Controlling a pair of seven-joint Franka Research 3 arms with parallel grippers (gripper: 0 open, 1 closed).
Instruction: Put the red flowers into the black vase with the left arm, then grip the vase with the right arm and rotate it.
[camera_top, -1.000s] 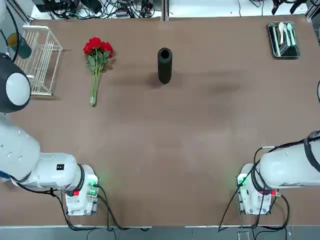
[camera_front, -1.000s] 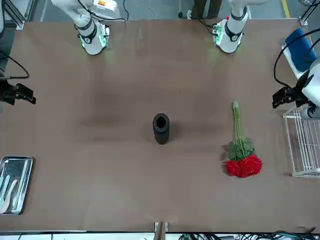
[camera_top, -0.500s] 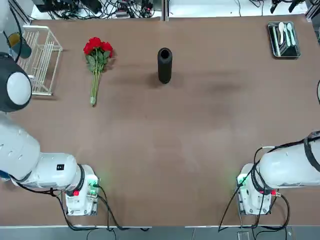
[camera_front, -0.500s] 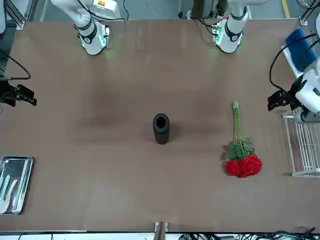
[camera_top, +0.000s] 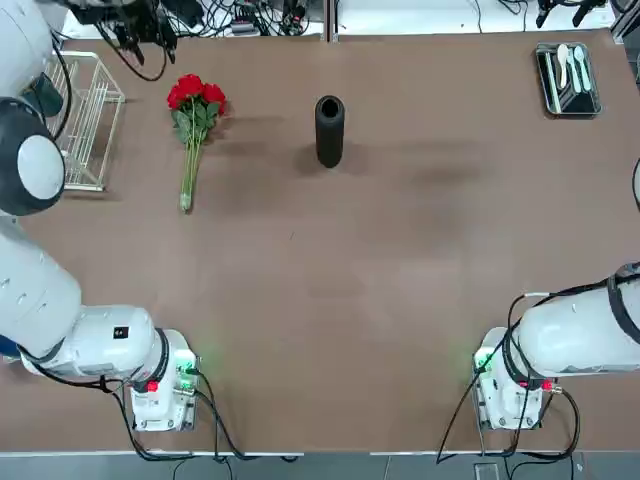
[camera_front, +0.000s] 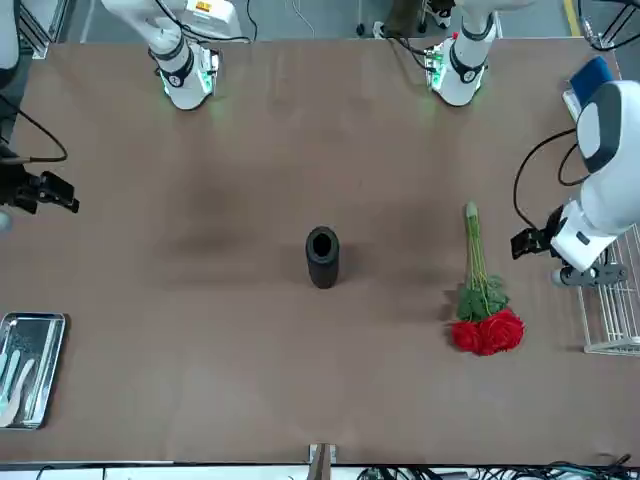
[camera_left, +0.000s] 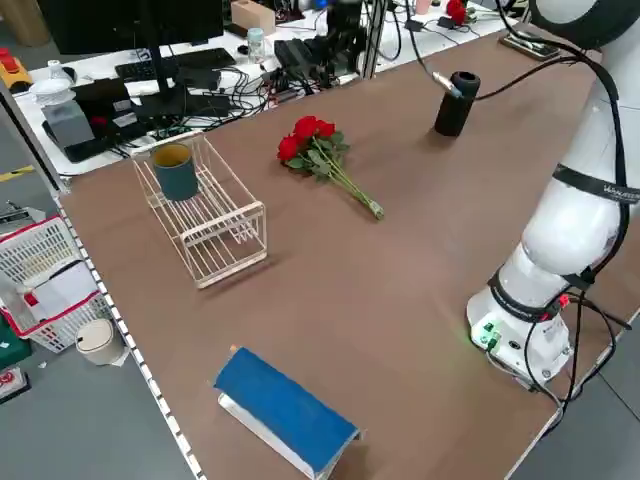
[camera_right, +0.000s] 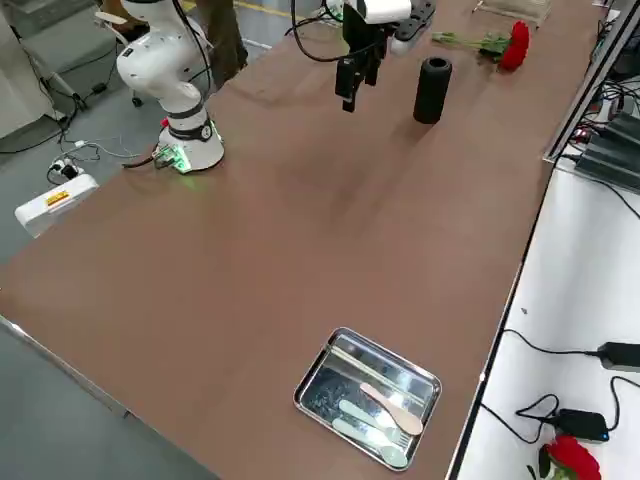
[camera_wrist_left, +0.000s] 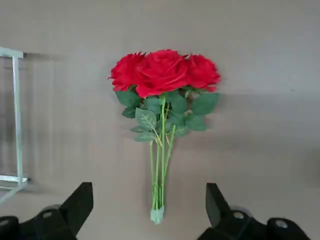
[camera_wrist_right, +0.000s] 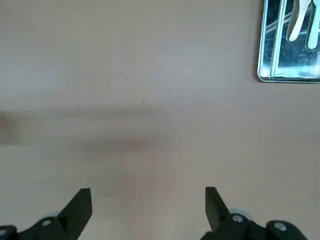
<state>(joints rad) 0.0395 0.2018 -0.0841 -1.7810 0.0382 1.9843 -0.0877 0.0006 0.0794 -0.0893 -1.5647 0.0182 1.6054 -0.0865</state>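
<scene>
The red flowers (camera_top: 196, 100) lie flat on the table's far left part, blooms away from the robot and stems (camera_front: 473, 250) toward it. The black vase (camera_top: 329, 130) stands upright near the middle of the far half, well apart from the bunch. My left gripper (camera_wrist_left: 150, 190) hangs open high above the flowers (camera_wrist_left: 162, 72), with the stem ends between its spread fingers in the left wrist view. The left arm's wrist (camera_front: 590, 225) hangs above the bunch. My right gripper (camera_right: 352, 90) is open and empty, held above bare table to the vase's right.
A white wire rack (camera_top: 95, 100) holding a dark teal cup (camera_left: 177, 172) stands at the left edge, close to the left arm. A metal tray (camera_top: 568, 78) with utensils lies at the far right corner. A blue box (camera_left: 285, 410) sits at the near left.
The left arm has come almost straight down, its wrist now above the bunch. The flowers and vase have not moved; the right arm barely shifted.
</scene>
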